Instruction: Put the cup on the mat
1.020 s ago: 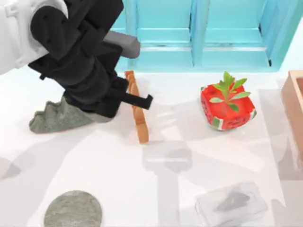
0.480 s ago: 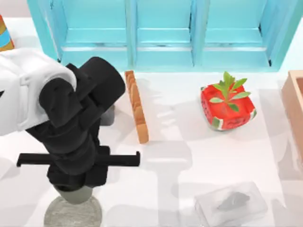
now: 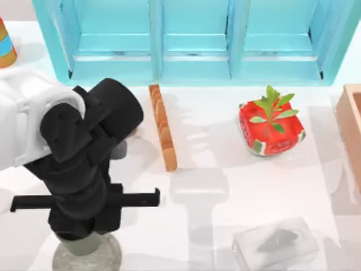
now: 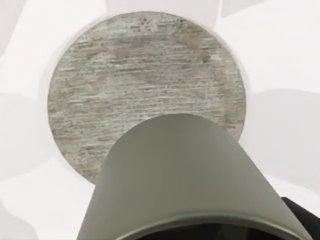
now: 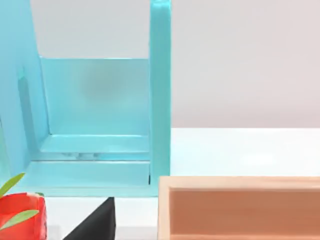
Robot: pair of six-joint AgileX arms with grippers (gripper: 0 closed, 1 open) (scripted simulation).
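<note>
The cup is a smooth grey-green vessel, and my left gripper is shut on it. It hangs tilted just above the mat, a flat round stone-speckled disc near the table's front left. In the top view the cup pokes out below the black wrist and covers much of the mat. The fingers are hidden under the wrist. I cannot tell whether the cup touches the mat. My right arm stays parked at the right, and a black wedge of its gripper shows in the right wrist view.
A teal cabinet lines the back. An orange ridged strip lies mid-table, a watermelon pot with a plant to its right. A wooden box sits at the right edge, a clear case front right, a striped object back left.
My left arm swung from the back left to the front, carrying the cup over the mat. In the last half second it shifted slightly forward and to the left.
</note>
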